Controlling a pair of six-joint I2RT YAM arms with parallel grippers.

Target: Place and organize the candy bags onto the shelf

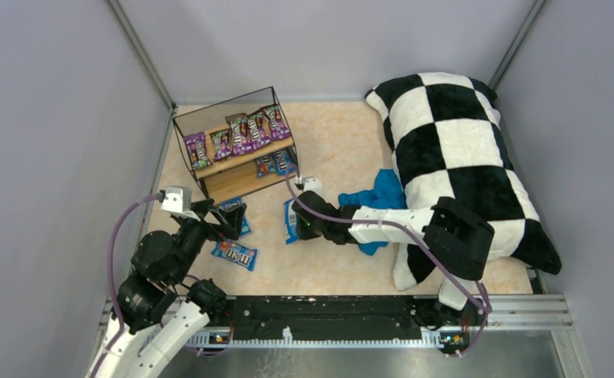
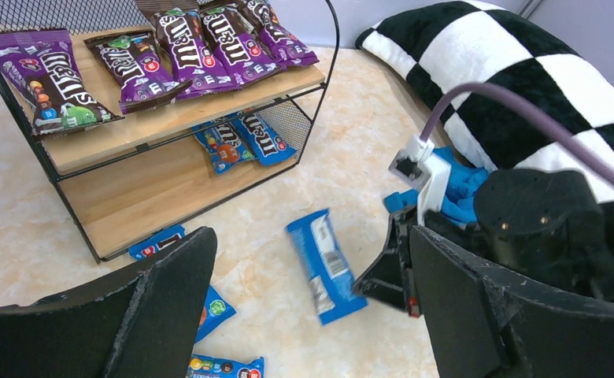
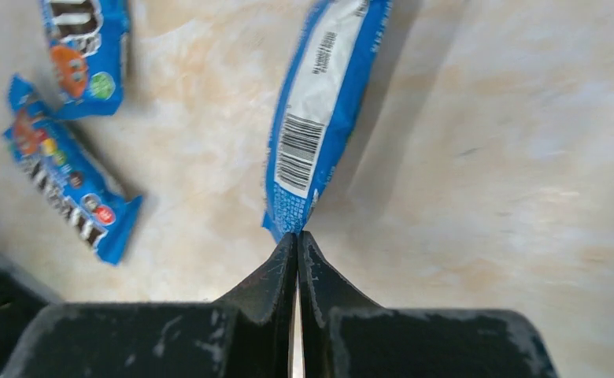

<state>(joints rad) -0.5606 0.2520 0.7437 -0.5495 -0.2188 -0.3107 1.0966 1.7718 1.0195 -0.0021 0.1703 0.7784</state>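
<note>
- At table (image 1: 343,150) centre, top view: R claw (image 1: 297,224) reaches toward 9 o'clock, low over the surface. Fingers pressed together, tips pinching the end seam of a blue bag (image 1: 290,214).
- R wrist view: same blue bag (image 3: 316,118) runs from the tips toward 12 o'clock, barcode side up, tilted on edge w/ shadow at its 3 o'clock side. No gap between the fingers (image 3: 276,283).
- L claw (image 1: 237,217) sits at 8 o'clock of the table, hovering, fingers wide apart, holding nothing. L wrist view: the pinched bag lies between its two fingers (image 2: 162,299), well below them.
- Shelf (image 1: 229,185) at 10 o'clock, near back-left corner.
- Top board: five purple bags (image 2: 186,43) in a row, some overlapping, labels up.
- Lower board: two blue packs (image 2: 241,142) at its right end, side by side & touching.
- Loose on the table: one blue pack (image 1: 234,253) at 7 o'clock, near the L arm. Another (image 1: 245,227) partly hidden under the L claw, just beside the shelf's front foot.
- Blue cloth (image 1: 381,195) bunched at 3 o'clock of the R claw, touching the checkered pillow (image 1: 453,142), which fills the 2–4 o'clock side.
</note>
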